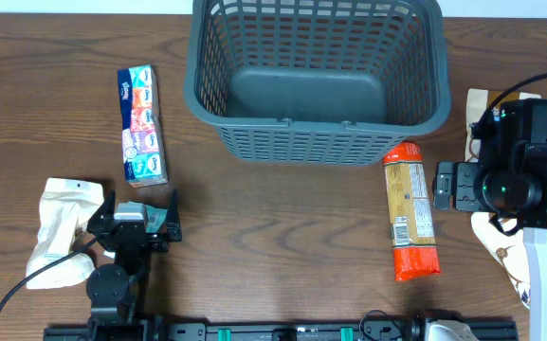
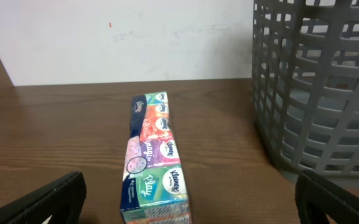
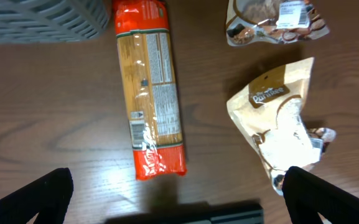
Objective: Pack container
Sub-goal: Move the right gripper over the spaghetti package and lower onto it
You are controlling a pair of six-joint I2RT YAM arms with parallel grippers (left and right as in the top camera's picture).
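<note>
**Overhead and wrist views, largest item first.**

(a) Dark wood-grain surface (image 1: 282,237), which carries everything below.

(b) The container (image 1: 292,142), a grey basket with slotted walls. It stands upright at the far middle of the surface, with its solid floor in view from above.

(c) A long pasta packet (image 1: 411,210), clear with orange-red ends. It lies flat with its far end just beside the container's near right corner.

(d) A tissue multipack (image 1: 142,125), printed in several colours. It lies flat to the left of the container, apart from it, with its long side running away from me.

(e) Three soft pouches. A crumpled white pouch (image 1: 60,227) lies at the near left, beside my left arm. A cream pouch (image 3: 279,118) lies on the right, partly under my right arm in the overhead view. A brown-printed pouch (image 3: 275,22) lies beyond the cream one.

(f) My left fingers (image 2: 42,202) are spread wide and grip nothing. They are well above the surface and point at the near end of the tissue multipack.

(g) My right fingers (image 3: 30,199) are likewise released and empty. They hang above the surface and look down, with the pasta packet and the cream pouch both between them in the right wrist view.
</note>
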